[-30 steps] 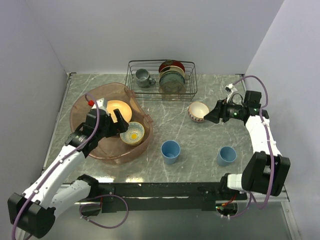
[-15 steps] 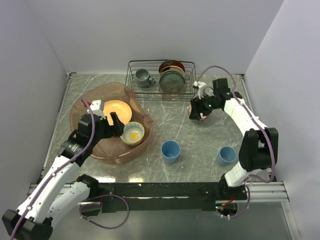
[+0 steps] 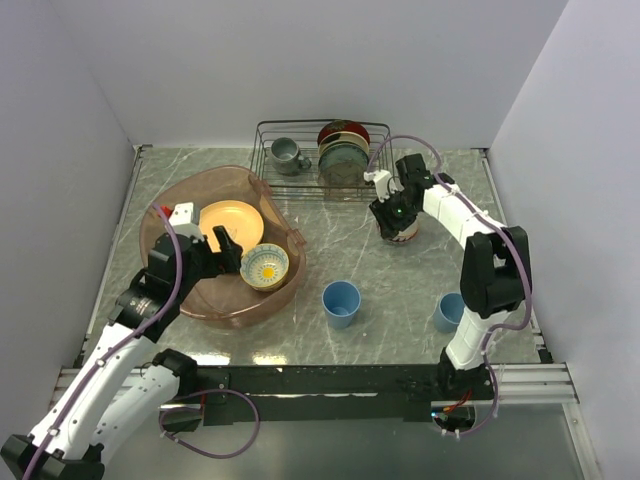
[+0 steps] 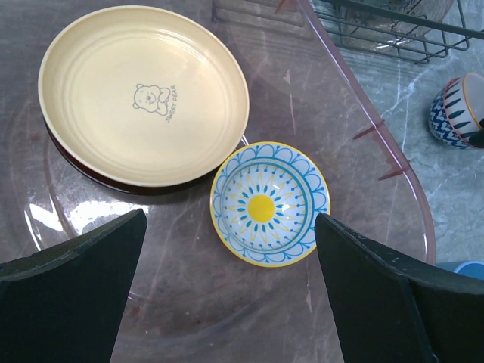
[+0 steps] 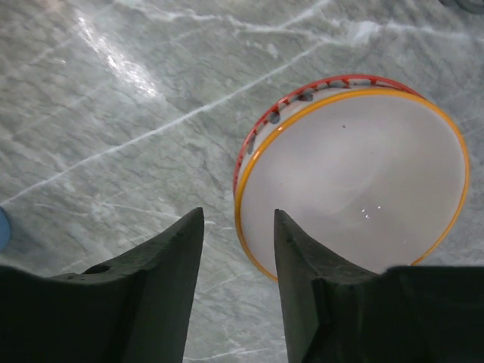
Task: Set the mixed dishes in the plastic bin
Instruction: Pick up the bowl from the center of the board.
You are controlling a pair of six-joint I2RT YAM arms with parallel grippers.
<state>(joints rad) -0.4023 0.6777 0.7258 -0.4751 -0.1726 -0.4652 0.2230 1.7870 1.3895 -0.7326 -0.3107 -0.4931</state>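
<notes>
The translucent pinkish-brown plastic bin (image 3: 170, 205) sits at the left. In it lie a yellow-orange plate (image 3: 232, 222) on a dark-red-rimmed plate, and a small bowl (image 3: 265, 266) with a blue and yellow pattern inside. My left gripper (image 3: 220, 256) hovers open and empty over the bin floor (image 4: 227, 302), near the small bowl (image 4: 269, 203) and the plate (image 4: 144, 94). My right gripper (image 3: 390, 216) is open over the red-patterned bowl (image 3: 405, 232). In the right wrist view its fingers (image 5: 155, 291) straddle the near rim of that bowl (image 5: 363, 189). Two light-blue cups (image 3: 341, 303) (image 3: 452, 311) stand on the table.
A black wire rack (image 3: 322, 180) at the back holds a grey mug (image 3: 287, 155) and upright plates (image 3: 344, 152), just behind my right gripper. The bin's rim (image 4: 393, 170) lies between the two arms. Walls close in the table on three sides.
My right gripper has swung left from beside the red-patterned bowl to over its rim. My left gripper has risen a little within the bin.
</notes>
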